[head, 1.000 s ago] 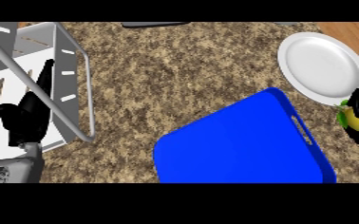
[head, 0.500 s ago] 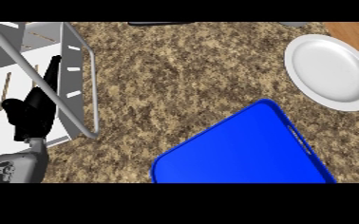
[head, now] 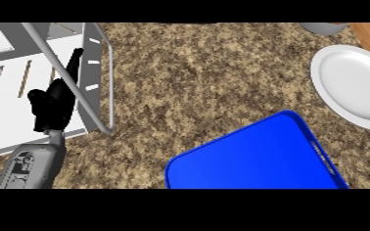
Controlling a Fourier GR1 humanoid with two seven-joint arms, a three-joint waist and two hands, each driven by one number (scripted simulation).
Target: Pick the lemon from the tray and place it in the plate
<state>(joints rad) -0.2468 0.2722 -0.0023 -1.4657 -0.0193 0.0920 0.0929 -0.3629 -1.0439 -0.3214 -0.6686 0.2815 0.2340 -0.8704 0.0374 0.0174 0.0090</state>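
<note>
i see the left hand (head: 54,105) resting open, fingers up, at the left edge — blue tray (head: 253,159) and white plate (head: 347,85) sit apart; right hand out of view.

Left hand up at the frame's left edge.
I see my left hand (head: 53,105) resting open, fingers pointing up, grey forearm entering from lower left.

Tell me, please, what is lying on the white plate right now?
Nothing shows on the white plate: its visible face is bare, with no lemon on it. Its right part runs past the view's edge, so that part cannot be checked.
</note>
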